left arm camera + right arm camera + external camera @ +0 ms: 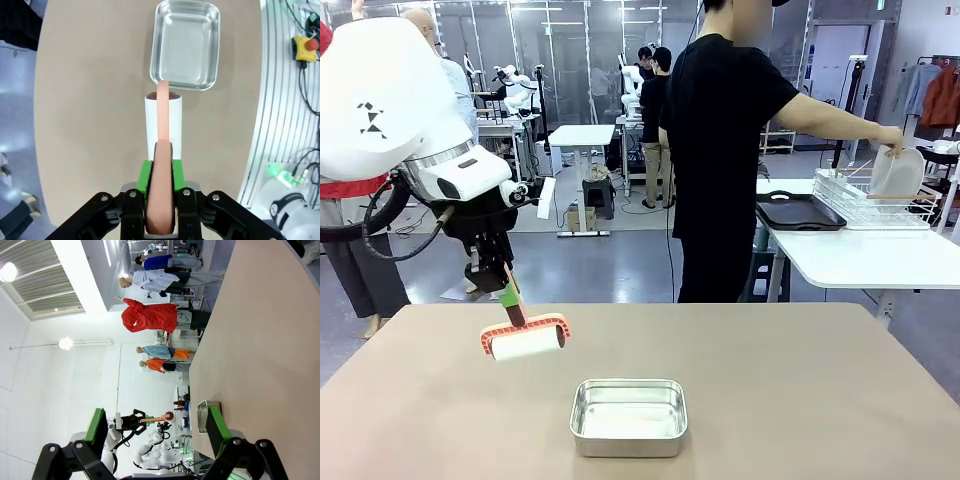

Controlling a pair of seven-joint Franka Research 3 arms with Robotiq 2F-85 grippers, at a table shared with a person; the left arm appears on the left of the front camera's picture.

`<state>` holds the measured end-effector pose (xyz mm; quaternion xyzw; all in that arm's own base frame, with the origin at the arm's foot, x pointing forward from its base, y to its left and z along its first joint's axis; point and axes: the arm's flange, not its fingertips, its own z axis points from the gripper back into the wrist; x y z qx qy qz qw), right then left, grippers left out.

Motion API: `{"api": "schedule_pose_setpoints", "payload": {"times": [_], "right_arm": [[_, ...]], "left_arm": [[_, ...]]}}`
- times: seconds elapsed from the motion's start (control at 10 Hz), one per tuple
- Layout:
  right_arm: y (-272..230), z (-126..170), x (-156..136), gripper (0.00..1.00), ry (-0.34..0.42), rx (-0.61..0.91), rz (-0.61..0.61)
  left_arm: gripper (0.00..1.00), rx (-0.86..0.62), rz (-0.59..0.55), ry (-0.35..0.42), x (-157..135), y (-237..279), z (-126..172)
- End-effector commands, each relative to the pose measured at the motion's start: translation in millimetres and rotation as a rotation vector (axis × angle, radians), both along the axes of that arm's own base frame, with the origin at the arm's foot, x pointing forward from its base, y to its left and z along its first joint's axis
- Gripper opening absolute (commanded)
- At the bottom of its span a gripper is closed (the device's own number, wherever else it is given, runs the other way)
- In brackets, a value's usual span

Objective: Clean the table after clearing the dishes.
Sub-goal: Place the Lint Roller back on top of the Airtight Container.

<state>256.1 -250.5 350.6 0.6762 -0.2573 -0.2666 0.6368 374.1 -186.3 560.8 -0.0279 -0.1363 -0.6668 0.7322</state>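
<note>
Currently, salmon plastic handle of lint roller (525,338) clamped by left gripper (507,283); white cylindrical roll held over matte beige table (800,390), beside shiny rectangular steel tin (628,416). Right gripper (157,432) jaws spread, nothing held.

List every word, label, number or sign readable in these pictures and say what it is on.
None can be read.
White left arm housing: a black geometric mark, no letters.
Yellow box with a red button: no legible print.
Lint roller, steel tin and table: no print to be seen.
</note>
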Motion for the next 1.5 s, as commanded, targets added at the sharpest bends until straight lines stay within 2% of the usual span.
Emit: {"api": "schedule_pose_setpoints", "payload": {"times": [0.0,0.2,0.6,0.7,1.1,1.4], "right_arm": [[2,3,-4,1.0,-0.006,-0.004,0.004],[2,3,-4,1.0,-0.006,-0.004,0.004],[2,3,-4,1.0,-0.006,-0.004,0.004],[2,3,-4,1.0,-0.006,-0.004,0.004],[2,3,-4,1.0,-0.006,-0.004,0.004],[2,3,-4,1.0,-0.006,-0.004,0.004]], "left_arm": [[0.21,0.12,-0.195,-0.015,-3,-43,2],[0.21,0.137,-0.309,-0.016,3,-94,2],[0.21,0.18,-0.358,0.087,20,-146,-22],[0.21,0.158,-0.363,0.127,23,-159,-32],[0.21,0.181,-0.411,0.2,44,-203,-80],[0.21,0.192,-0.359,0.291,51,-216,-116]]}}
